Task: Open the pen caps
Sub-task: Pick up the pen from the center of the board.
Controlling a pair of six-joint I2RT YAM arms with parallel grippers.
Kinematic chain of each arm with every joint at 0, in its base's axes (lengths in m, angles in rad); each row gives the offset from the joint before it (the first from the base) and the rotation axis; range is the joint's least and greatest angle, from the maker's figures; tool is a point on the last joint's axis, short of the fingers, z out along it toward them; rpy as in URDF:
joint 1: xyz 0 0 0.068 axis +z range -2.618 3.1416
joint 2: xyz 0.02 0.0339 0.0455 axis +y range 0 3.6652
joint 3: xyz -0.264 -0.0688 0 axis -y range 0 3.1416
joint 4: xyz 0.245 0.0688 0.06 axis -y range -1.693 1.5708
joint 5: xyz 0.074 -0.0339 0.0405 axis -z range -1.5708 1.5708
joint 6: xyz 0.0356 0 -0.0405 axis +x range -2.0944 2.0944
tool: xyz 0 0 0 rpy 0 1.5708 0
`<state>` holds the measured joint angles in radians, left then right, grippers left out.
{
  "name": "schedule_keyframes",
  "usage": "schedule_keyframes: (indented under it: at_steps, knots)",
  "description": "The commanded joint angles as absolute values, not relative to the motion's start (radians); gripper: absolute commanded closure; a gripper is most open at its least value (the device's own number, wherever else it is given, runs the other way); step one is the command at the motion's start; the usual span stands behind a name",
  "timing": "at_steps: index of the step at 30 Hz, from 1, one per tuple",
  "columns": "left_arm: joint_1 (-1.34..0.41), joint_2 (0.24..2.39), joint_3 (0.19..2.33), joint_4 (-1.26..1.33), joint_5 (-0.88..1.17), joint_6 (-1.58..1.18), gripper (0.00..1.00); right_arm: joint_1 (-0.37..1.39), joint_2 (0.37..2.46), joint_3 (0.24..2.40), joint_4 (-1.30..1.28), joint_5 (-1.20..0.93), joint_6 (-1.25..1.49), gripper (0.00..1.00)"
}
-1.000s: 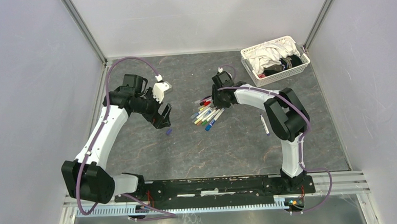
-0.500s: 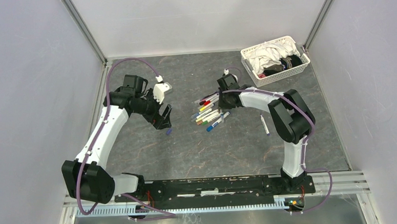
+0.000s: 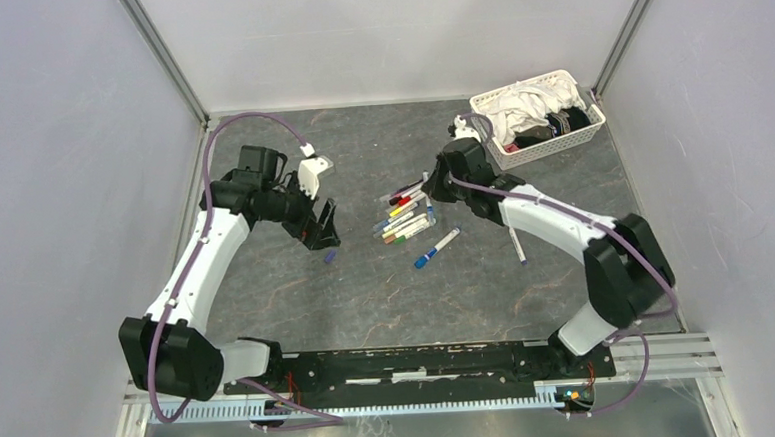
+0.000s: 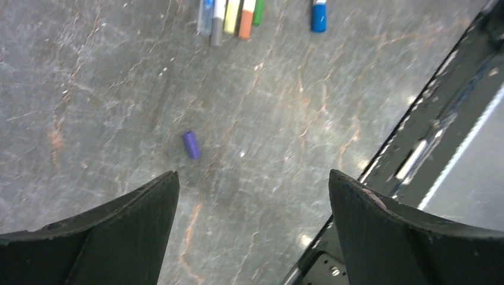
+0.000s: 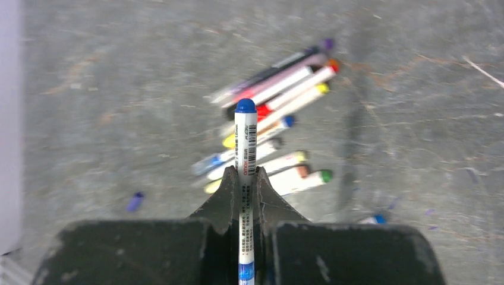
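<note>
Pens [image 3: 403, 214] lie fanned in a cluster at the middle of the worktop [image 3: 368, 300], coloured ends mixed. At the cluster's 2 o'clock, the right pincer [image 5: 245, 178] is clamped on 1 held pen [image 5: 245, 145], whose blue cap [image 5: 245, 107] is on and points back toward the wrist camera. The left pincer [image 4: 252, 190] stands spread wide, holding nothing, above a loose purple cap [image 4: 191, 145] at the cluster's 8 o'clock. Lying apart are a blue-ended pen [image 3: 435, 247] at 4 o'clock and a white pen [image 3: 516, 244] at 3 o'clock. The basket [image 3: 538, 115] sits at 2 o'clock.
</note>
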<state>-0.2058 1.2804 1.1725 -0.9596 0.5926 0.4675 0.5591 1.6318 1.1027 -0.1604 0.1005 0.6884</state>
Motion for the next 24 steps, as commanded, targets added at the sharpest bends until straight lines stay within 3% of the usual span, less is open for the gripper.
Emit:
schedule_keyframes:
  at_steps: [1,9,18,24]
  knots:
    - [-0.202,1.232,1.201,-0.845,0.752,0.256,0.0,0.642,1.49,1.047,0.082,0.1,0.765,1.0]
    - [-0.232,1.215,1.178,-0.654,0.938,-0.01,0.0,0.843,1.436,1.089,0.306,0.239,0.815,1.0]
    - [-0.284,1.193,1.123,-0.539,0.964,-0.092,0.0,0.942,1.469,1.151,0.394,0.297,0.849,1.0]
    - [-0.295,1.194,1.1,-0.518,0.983,-0.095,0.11,0.954,1.476,1.146,0.428,0.299,0.889,1.0]
